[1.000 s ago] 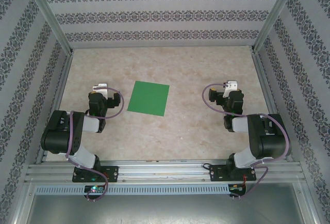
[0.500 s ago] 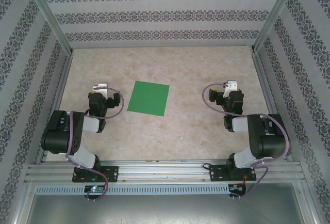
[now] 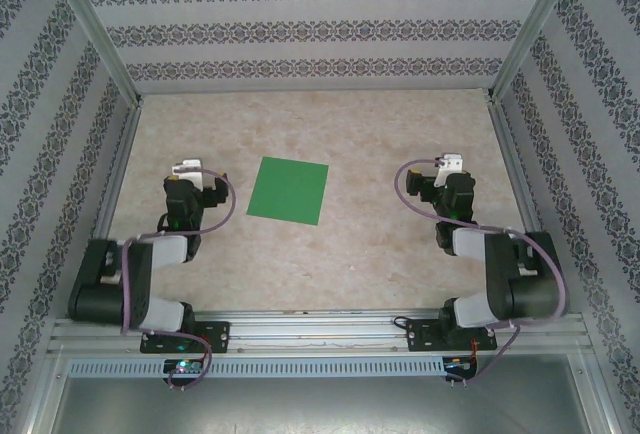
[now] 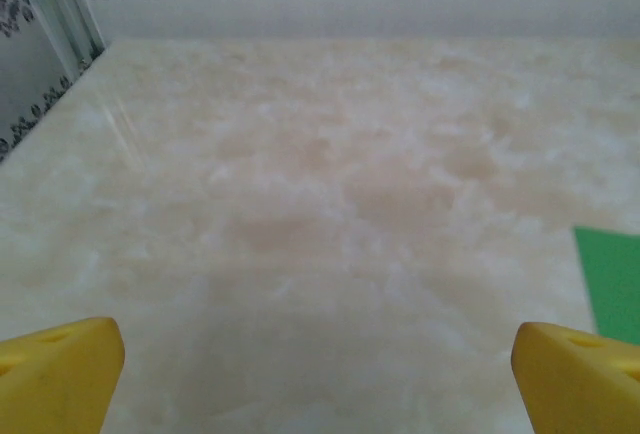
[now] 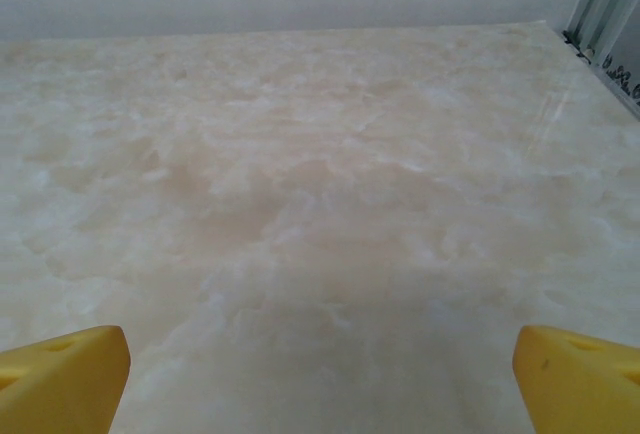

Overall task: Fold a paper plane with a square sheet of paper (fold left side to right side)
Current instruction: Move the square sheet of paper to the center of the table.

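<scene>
**Sheet flat and unfolded; both grippers open and clear of it**

Step in hand: by my judgement, the opening approach, with the first fold not yet begun. The thin, bright green square sheet of paper [image 3: 289, 190] lies flat on the worktop [image 3: 340, 124], left of centre and between the two arms. No crease is visible. The left gripper [image 4: 320, 384] is just to the left of the sheet and apart from it. Its yellow fingertips [image 4: 55, 374] are spread wide with nothing between them, and the sheet's left edge shows at the right margin of the left wrist view. The right gripper [image 5: 320, 384] stands well apart to the right, likewise wide open and empty, over bare worktop.

Next move, as judged: the left gripper must lift the sheet's left edge and carry it over onto the right edge. Paper lying flat on a smooth surface offers little to grip. The right gripper would probably need to pin the right side so the sheet does not slide.

Surface and room: the worktop is beige and marbled, with a slight sheen. Grey patterned striped wallpaper [image 3: 300, 29] covers three sides, framed by aluminium posts [image 3: 95, 34]. The arm bases sit on a metal rail [image 3: 320, 326] at the near edge.
</scene>
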You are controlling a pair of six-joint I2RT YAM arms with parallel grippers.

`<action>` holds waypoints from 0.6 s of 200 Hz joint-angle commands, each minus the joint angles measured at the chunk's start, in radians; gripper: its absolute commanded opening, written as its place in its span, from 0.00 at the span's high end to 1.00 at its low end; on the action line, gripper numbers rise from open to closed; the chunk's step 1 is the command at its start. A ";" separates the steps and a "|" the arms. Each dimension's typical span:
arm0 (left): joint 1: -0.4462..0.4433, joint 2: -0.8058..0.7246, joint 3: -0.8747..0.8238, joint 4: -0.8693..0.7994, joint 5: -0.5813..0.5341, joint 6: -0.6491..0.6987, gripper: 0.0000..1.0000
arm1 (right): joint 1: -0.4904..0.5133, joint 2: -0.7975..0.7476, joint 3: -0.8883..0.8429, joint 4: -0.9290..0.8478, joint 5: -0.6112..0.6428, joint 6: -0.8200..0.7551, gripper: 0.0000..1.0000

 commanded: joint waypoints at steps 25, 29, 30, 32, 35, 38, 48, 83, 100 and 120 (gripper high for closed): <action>0.009 -0.139 0.324 -0.741 0.222 -0.251 0.00 | -0.008 -0.233 0.213 -0.628 -0.093 0.198 0.02; 0.008 -0.131 0.344 -0.785 0.249 -0.280 0.00 | -0.008 -0.243 0.230 -0.673 -0.110 0.216 0.02; 0.007 -0.129 0.350 -0.796 0.257 -0.286 0.00 | -0.007 -0.245 0.234 -0.684 -0.117 0.221 0.02; 0.006 -0.126 0.359 -0.816 0.269 -0.296 0.00 | -0.007 -0.249 0.244 -0.704 -0.130 0.230 0.02; 0.002 -0.121 0.372 -0.846 0.291 -0.309 0.00 | -0.008 -0.255 0.256 -0.733 -0.146 0.247 0.02; -0.001 -0.115 0.385 -0.870 0.309 -0.321 0.00 | -0.007 -0.260 0.269 -0.764 -0.163 0.263 0.02; -0.016 -0.097 0.420 -0.957 0.354 -0.364 0.00 | -0.006 -0.268 0.321 -0.872 -0.219 0.317 0.02; -0.102 -0.027 0.484 -1.053 0.507 -0.439 0.07 | 0.006 -0.283 0.375 -1.057 -0.392 0.488 0.02; -0.169 0.025 0.471 -0.990 0.536 -0.432 0.09 | 0.026 -0.305 0.320 -1.037 -0.399 0.524 0.02; -0.228 0.140 0.498 -0.934 0.559 -0.409 0.15 | 0.053 -0.329 0.268 -1.011 -0.380 0.537 0.03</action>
